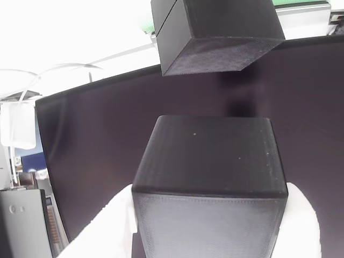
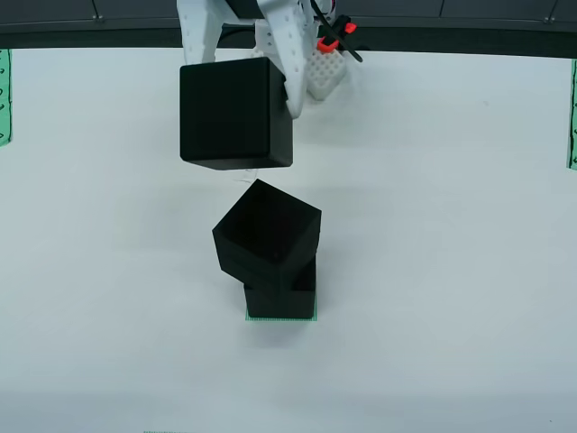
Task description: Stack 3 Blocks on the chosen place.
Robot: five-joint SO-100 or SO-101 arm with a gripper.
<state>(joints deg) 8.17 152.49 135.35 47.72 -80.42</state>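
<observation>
Matte black printed cube [image 2: 236, 113] is held in the white two-finger tool [image 2: 243, 86], clamped shut on it; white fingers [image 2: 287, 54] are seen flanking the cube's sides. It is carried above the white counter [image 2: 451, 225], clear of the stack and offset up and left of it in the overhead view.

Stack: bottom matte black cube [image 2: 281, 300] is seated on the green-and-white striped square patch [image 2: 281, 318], patch edge visible under its front. Second matte black cube [image 2: 268, 236] is set on top of it, rotated about the vertical against the bottom one and overhanging to the left; a seam is seen low on its side.

Wrist view: held cube [image 1: 209, 183] is seen close-up between white finger pads [image 1: 303, 215]; the rotated stack cube [image 1: 215, 35] is seen beyond it at the top of frame, with a large black panel [image 1: 97, 161] behind.

More striped patches [image 2: 4, 95] lie at the left and right edges of the overhead view.
</observation>
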